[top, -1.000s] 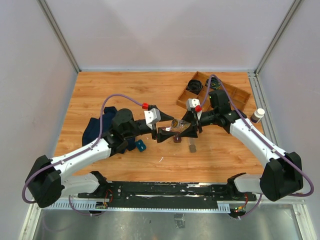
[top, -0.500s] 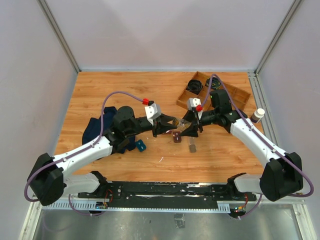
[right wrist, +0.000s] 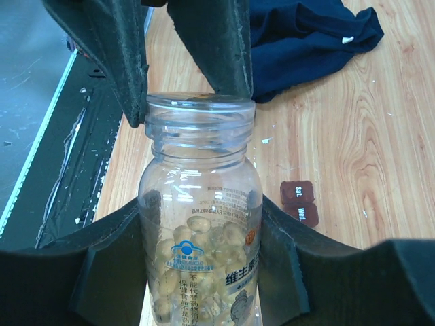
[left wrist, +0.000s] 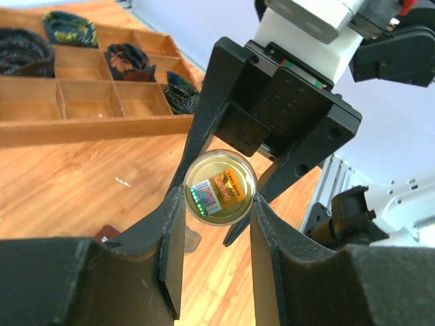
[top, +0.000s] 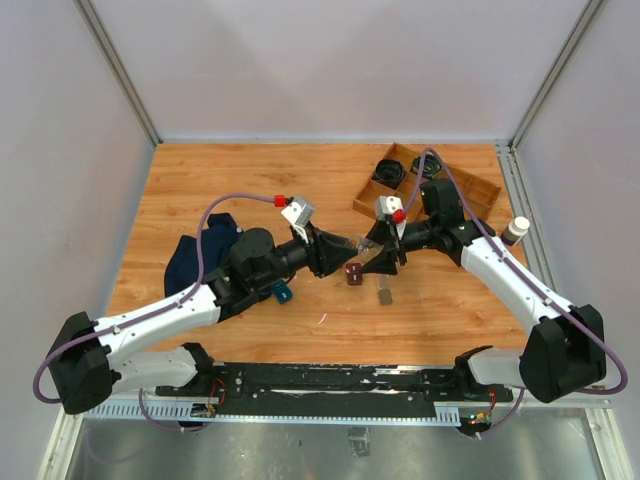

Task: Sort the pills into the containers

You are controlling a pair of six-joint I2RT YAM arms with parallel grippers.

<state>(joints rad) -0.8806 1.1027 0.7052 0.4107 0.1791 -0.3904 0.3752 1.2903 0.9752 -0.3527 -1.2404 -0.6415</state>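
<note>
My right gripper (right wrist: 200, 212) is shut on a clear pill bottle (right wrist: 198, 204), held level above the table. Yellowish pills (right wrist: 204, 251) fill its lower part. The threaded neck carries a clear cap with a sticker on it. My left gripper (left wrist: 217, 204) faces the bottle's round cap (left wrist: 220, 187). Its fingertips (right wrist: 136, 95) press on either side of the rim. From above, the left gripper (top: 350, 245) and right gripper (top: 378, 260) meet at the bottle (top: 362, 247). Two dark-brown containers (right wrist: 299, 202), marked "Sat." and "Wed.", lie side by side on the wood below (top: 353, 273).
A wooden divided tray (top: 470, 195) with rolled-up dark cloth items stands at the back right. A dark blue cloth (top: 195, 255) lies under the left arm, a small teal object (top: 281, 292) beside it. A small grey piece (top: 384, 296) lies near the containers. A white bottle (top: 515, 231) stands at the right edge.
The left gripper, wide beside the bottle a second ago, narrowed and drew back, then rolled its wrist and came onto the bottle's cap. The right arm and bottle stayed put.
</note>
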